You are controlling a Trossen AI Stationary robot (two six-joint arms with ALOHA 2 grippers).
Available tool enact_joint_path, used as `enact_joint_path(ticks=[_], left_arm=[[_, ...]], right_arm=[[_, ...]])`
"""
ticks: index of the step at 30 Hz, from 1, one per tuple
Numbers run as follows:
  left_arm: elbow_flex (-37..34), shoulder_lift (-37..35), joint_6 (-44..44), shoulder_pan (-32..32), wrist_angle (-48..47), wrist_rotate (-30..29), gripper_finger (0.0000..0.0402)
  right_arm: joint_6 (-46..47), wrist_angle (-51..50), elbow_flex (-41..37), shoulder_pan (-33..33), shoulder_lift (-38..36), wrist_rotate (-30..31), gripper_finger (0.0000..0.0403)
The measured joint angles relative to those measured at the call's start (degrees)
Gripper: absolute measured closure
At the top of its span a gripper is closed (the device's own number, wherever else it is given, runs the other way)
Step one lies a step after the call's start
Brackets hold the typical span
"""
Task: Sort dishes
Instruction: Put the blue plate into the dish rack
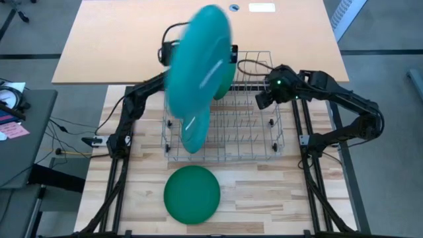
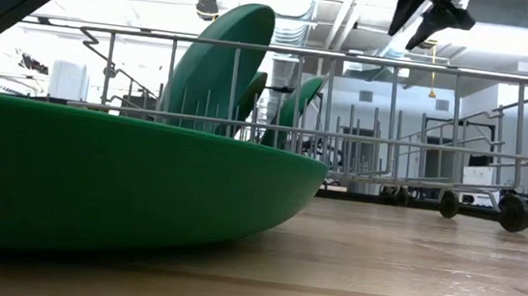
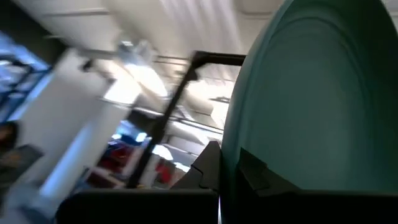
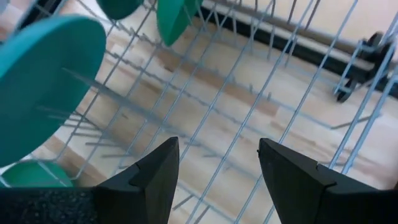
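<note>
A green plate (image 1: 192, 193) lies flat on the surface (image 1: 264, 198), well clear of both jaws. Past it, the left jaws (image 3: 219, 186) are shut on a teal plate's (image 1: 198, 73) rim, holding it high over the rack (image 1: 258, 132); that thin edge grip could let it swing or slip, clipping the plates (image 2: 218, 66) already slotted below. The right jaws (image 4: 217, 162) hover partly open and empty over bare tines.

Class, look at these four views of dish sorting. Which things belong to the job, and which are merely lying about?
Belong to the job:
teal plate held by the left gripper
green plate on the table
wire rack
right gripper, open over the rack

Lying about:
cables
pink note
</note>
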Motion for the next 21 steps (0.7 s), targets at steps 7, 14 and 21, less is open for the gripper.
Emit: enact_joint_path(ticks=[7,14,21], left_arm=[[0.00,-0.90,13.50,1.83,-23.00,-0.10,0.0401],[0.00,-2.83,21.77,3.63,-37.90,-2.34,0.0401],[0.00,-11.21,45.87,3.29,-73.34,-12.92,0.0401]], right_arm=[[-4.45,0.63,0.00,-5.49,-0.33,0.22,0.0178],[-6.87,0.14,0.00,-9.18,-0.37,-0.10,0.0178],[-7.81,-0.10,0.00,-9.72,-0.37,-0.44,0.0178]])
